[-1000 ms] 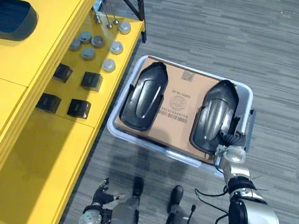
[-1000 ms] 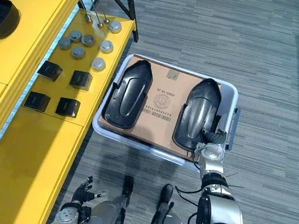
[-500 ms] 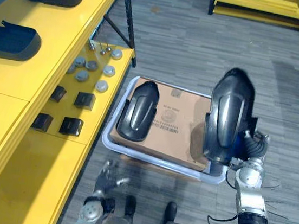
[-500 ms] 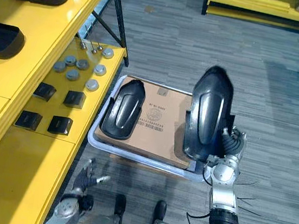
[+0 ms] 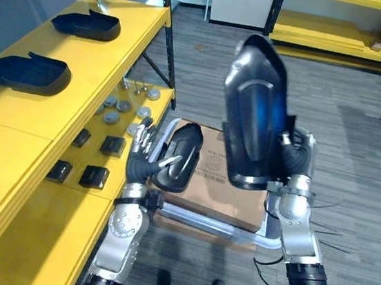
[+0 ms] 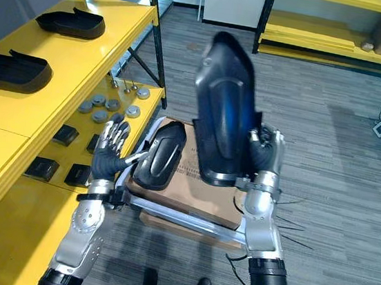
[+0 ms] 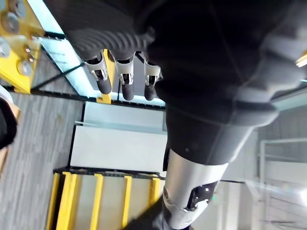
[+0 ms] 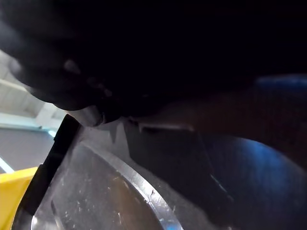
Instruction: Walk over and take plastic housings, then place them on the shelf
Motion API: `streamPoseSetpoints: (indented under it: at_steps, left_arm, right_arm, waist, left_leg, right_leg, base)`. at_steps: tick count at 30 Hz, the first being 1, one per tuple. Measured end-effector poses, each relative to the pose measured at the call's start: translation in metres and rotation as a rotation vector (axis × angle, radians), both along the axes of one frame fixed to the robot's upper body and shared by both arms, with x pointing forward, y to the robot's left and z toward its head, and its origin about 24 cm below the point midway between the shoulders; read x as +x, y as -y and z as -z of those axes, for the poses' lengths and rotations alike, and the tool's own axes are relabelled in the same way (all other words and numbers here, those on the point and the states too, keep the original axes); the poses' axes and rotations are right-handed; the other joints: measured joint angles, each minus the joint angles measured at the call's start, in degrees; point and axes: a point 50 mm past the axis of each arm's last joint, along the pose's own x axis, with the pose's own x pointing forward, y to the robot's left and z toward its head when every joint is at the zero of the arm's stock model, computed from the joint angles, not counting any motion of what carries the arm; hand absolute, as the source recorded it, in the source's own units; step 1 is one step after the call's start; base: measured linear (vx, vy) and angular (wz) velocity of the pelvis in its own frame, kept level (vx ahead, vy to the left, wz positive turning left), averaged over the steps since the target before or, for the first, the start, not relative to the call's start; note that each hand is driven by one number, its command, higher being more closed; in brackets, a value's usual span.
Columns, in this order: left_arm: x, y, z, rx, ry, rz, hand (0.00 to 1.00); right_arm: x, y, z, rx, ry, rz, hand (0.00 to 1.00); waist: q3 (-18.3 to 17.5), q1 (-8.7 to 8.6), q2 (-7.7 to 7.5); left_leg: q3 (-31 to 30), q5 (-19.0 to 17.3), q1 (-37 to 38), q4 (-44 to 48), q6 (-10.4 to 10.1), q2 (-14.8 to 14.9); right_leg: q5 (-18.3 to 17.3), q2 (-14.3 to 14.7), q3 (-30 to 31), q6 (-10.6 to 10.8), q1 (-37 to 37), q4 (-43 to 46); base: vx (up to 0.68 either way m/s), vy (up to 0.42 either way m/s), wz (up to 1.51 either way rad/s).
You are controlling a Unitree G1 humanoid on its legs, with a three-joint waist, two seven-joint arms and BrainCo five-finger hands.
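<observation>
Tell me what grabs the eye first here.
A large black housing is held upright in mid-air by the right hand, centre of the scene. Below it, the open left hand hovers beside a second housing in the bin. Two more housings lie on the yellow shelf.

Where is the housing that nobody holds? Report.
Left eye view, centre: the loose housing lies on the cardboard in the bin, seen beside the left hand.

Raised housing (image 5: 253, 115): glossy black, blue sheen. Housing in bin (image 5: 180, 156): black. Cardboard (image 5: 206, 176): brown, dark print. Bin (image 5: 201, 222) rim: pale grey. Shelf (image 5: 61, 116), 9 o'clock: yellow. 2 housings on it, near (image 5: 29, 71) and far (image 5: 87, 24), 10 o'clock: dark navy. Discs (image 5: 122, 105): grey. Blocks (image 5: 94, 176): black. Floor (image 5: 356, 156): grey plank stripes.
</observation>
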Motion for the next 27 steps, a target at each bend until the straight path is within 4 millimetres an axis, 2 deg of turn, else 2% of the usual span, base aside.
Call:
streamPoseSetpoints:
  at_steps: [3, 8, 15, 17, 19, 20, 27]
  left_arm:
    - [0.003, 0.009, -0.006, -0.019, 0.012, 0.039, 0.0]
    - [0.011, 0.012, -0.007, -0.026, -0.007, 0.026, 0.0]
    - [0.023, 0.013, 0.011, 0.01, -0.104, -0.033, 0.0]
    - [0.025, 0.013, 0.021, 0.027, -0.158, -0.049, 0.0]
    - [0.025, 0.013, 0.022, 0.03, -0.165, -0.053, 0.0]
    - [0.025, 0.014, 0.022, 0.033, -0.165, -0.059, 1.0]
    - [0.025, 0.014, 0.026, -0.002, -0.187, -0.061, 1.0]
  right_arm:
    - [-0.002, -0.02, -0.003, -0.015, 0.01, -0.077, 1.0]
    - [-0.002, -0.029, -0.005, 0.002, 0.013, -0.096, 1.0]
    - [-0.005, -0.041, -0.002, -0.013, -0.007, -0.136, 1.0]
    - [-0.009, -0.048, -0.008, -0.018, 0.027, -0.165, 1.0]
    - [-0.01, -0.048, -0.008, -0.03, 0.031, -0.169, 1.0]
    - [-0.01, -0.048, -0.008, -0.03, 0.03, -0.168, 1.0]
    - [-0.01, -0.051, -0.007, -0.031, 0.031, -0.173, 1.0]
  waist:
    - [-0.35, -0.05, 0.24]
    - [-0.9, -0.03, 0.3]
    - [-2.53, -0.13, 0.34]
    - [-2.67, -0.16, 0.3]
    - [-2.73, -0.09, 0.23]
    - [-2.75, -0.03, 0.19]
    - [-3.15, -0.09, 0.21]
  left_leg:
    - [-0.09, 0.02, 0.0, 0.0, -0.03, 0.0]
    - [-0.2, 0.15, 0.01, -0.02, 0.05, -0.04]
    - [-0.17, 0.15, 0.01, -0.02, 0.05, -0.02]
    - [-0.15, 0.15, 0.04, -0.02, 0.05, 0.02]
    - [-0.14, 0.15, 0.06, -0.02, 0.05, 0.02]
    - [-0.14, 0.15, 0.06, -0.03, 0.05, 0.01]
    - [0.07, 0.15, 0.08, -0.03, 0.05, 0.03]
  right_leg:
    - [0.06, 0.01, -0.06, -0.08, 0.03, -0.04]
    - [0.08, -0.04, -0.31, -0.09, 0.21, -0.11]
    - [0.08, 0.02, -0.27, -0.1, 0.24, -0.33]
    - [0.11, 0.06, -0.24, -0.15, 0.27, -0.33]
    - [0.14, 0.06, -0.22, -0.18, 0.28, -0.33]
    - [0.15, 0.05, -0.23, -0.19, 0.28, -0.33]
    - [0.19, 0.08, -0.05, -0.22, 0.24, -0.43]
  base:
    - [0.0, 0.0, 0.0]
    - [-0.01, 0.004, 0.03]
    - [0.0, 0.0, 0.0]
    - [0.0, 0.0, 0.0]
    - [0.0, 0.0, 0.0]
    - [-0.03, 0.01, 0.0]
    - [0.0, 0.0, 0.0]
